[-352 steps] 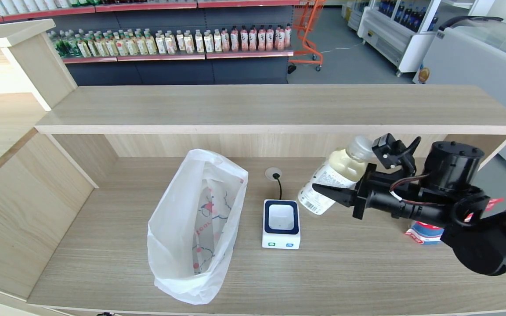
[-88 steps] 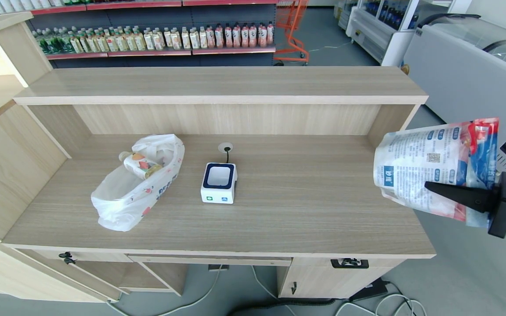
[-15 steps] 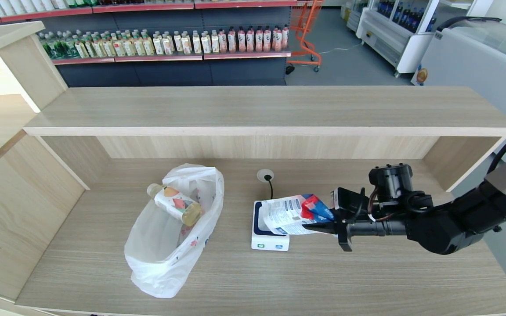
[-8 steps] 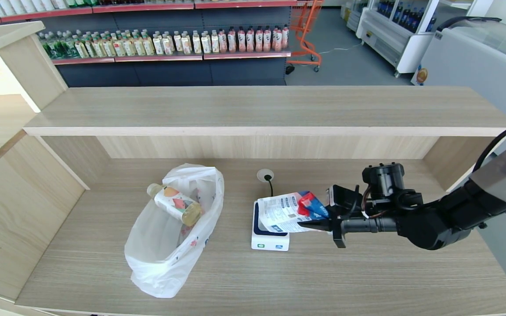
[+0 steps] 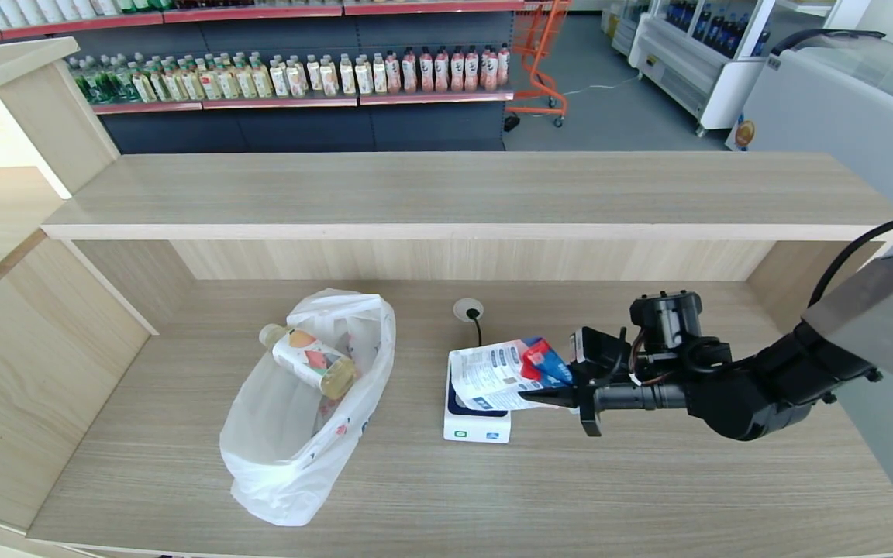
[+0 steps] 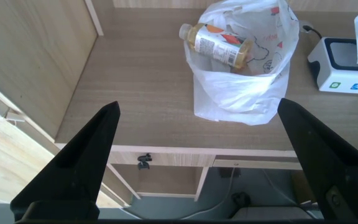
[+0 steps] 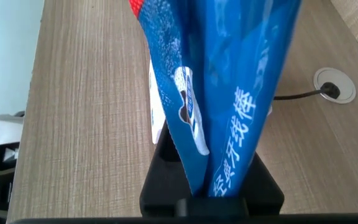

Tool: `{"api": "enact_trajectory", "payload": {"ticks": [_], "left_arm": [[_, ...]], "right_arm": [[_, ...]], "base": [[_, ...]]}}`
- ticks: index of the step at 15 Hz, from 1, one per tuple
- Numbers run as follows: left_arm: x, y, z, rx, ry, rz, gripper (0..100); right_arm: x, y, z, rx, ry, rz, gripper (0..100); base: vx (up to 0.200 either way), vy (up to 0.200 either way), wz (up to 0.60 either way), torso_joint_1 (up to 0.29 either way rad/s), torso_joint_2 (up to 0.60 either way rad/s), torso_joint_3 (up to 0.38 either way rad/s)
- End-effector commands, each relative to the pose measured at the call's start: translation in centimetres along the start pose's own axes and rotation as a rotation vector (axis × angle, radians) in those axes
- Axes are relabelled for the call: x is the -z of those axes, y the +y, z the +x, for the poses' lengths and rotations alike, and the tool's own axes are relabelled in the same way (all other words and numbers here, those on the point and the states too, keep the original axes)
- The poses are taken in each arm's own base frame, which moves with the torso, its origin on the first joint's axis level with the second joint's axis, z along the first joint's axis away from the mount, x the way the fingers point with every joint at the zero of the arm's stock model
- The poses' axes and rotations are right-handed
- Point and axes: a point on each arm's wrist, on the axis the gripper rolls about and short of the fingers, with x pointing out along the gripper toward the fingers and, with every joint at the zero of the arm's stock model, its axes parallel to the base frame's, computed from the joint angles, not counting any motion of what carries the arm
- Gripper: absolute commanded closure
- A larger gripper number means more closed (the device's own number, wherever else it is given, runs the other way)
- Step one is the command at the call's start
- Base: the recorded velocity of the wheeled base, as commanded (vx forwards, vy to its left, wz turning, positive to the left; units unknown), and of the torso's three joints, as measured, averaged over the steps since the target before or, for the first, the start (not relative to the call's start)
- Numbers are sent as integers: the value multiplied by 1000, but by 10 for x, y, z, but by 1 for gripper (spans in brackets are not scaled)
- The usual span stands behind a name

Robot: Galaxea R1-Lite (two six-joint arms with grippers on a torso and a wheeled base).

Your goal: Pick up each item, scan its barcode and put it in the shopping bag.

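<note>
Right hand [image 5: 530, 394], clamped on the packet [image 5: 485, 376], holds it over the scanner [image 5: 476, 428] (shopping bag [image 5: 276, 473] just beside).

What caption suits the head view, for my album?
Right gripper holds a blue-and-white packet over the scanner; a bottle sits in the shopping bag.

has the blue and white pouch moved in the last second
Yes. The pouch, held in the right gripper, has slid slightly left, farther over the barcode scanner, toward the shopping bag.

Light wooden counter [image 5: 648, 496]
At left, white plastic shopping bag [image 5: 291, 457]; right of it, boxy white scanner [image 5: 476, 426], blue-white foil pouch [image 5: 493, 376] above.
</note>
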Motion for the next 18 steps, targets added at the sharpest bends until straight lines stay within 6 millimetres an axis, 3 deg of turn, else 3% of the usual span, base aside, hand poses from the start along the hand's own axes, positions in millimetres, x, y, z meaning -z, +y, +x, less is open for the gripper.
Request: {"api": "enact_trajectory", "payload": {"ticks": [1,3,5,7,8,10,12,14,18], "left_arm": [[0,0,0,-2,0,0,0],[0,0,0,0,0,0,0],[0,0,0,0,0,0,0],[0,0,0,-2,0,0,0],[0,0,0,0,0,0,0],[0,0,0,0,0,0,0],[0,0,0,0,0,0,0],[0,0,0,0,0,3,0],[0,0,0,0,0,3,0]], "right_arm": [[4,2,2,-7,5,10,100],[0,-1,1,1,-2,41,100],[-20,-11,-8,57,-53,84,100],[-80,-19,-44,155,-197,323,100],[-109,-10,-69,215,-238,506,100],[-143,19,-106,286,-289,818,100],[-151,54,-135,287,-224,987,100],[-153,77,-154,307,-186,1068,100],[-164,89,-167,317,-236,1105,100]], "base": [[0,0,0,0,0,0],[0,0,0,0,0,0],[0,0,0,0,0,0],[0,0,0,0,0,0],[0,0,0,0,0,0],[0,0,0,0,0,0],[0,0,0,0,0,0],[0,0,0,0,0,0],[0,50,0,1,1,-1]]}}
